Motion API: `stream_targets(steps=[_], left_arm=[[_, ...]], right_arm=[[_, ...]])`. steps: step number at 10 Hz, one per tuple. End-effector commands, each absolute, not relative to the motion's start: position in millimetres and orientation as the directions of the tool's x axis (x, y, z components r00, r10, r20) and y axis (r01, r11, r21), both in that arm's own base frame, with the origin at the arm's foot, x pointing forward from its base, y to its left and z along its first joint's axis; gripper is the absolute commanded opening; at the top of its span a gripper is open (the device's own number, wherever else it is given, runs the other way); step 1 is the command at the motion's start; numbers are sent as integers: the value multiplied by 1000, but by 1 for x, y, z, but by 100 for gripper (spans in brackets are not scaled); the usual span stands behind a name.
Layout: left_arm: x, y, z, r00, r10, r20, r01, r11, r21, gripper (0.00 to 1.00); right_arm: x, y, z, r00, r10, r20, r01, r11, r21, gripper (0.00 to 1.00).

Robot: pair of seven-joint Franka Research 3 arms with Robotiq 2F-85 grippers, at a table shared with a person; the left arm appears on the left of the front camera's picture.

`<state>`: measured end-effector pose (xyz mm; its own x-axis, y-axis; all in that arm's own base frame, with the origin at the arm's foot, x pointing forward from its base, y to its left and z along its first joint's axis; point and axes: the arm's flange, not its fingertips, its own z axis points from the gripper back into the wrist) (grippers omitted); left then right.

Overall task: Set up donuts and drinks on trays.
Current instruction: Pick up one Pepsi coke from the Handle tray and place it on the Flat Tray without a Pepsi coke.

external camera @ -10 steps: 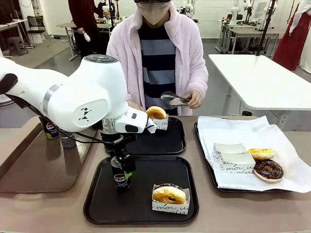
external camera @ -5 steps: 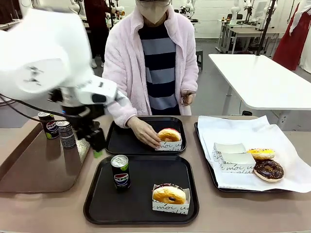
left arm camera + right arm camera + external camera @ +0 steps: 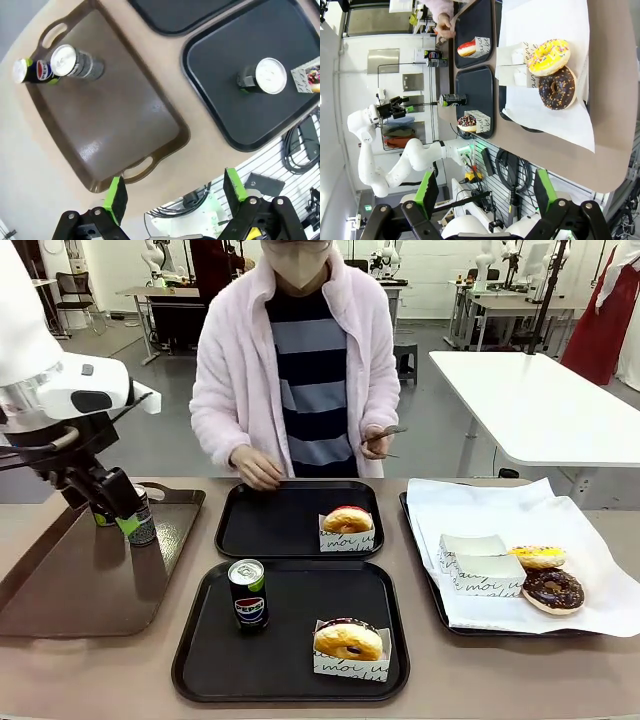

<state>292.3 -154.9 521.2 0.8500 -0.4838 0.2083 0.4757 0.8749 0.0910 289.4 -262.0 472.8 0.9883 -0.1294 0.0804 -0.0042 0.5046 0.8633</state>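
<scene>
now my left gripper point(image 3: 175, 189) hangs wide open and empty over the brown tray point(image 3: 70, 590), left of the near black tray point(image 3: 200, 660), close to the two spare cans point(image 3: 75, 62). it no longer stands around the can point(image 3: 247, 593), which rests free on the near black tray beside a sleeved donut point(image 3: 347, 640); that tray looks finished. beyond it, the far tray point(image 3: 260, 535) holds a donut point(image 3: 347, 520) the person's hand point(image 3: 255, 468) has let go of, but no drink yet.
</scene>
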Motion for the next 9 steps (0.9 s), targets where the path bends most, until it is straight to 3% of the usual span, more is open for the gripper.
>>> stream_targets(steps=[1,6,9], left_arm=[[290,-164,520,836,-511,201,503,859,93,100],[290,-162,519,840,-504,202,494,864,97,100],[401,-148,511,962,-261,79,256,964,72,100]], right_arm=[[290,-262,473,987,-129,95,-20,491,871,100],[290,-262,473,987,-129,95,-20,491,871,100],[290,-262,473,987,-129,95,-20,491,871,100]])
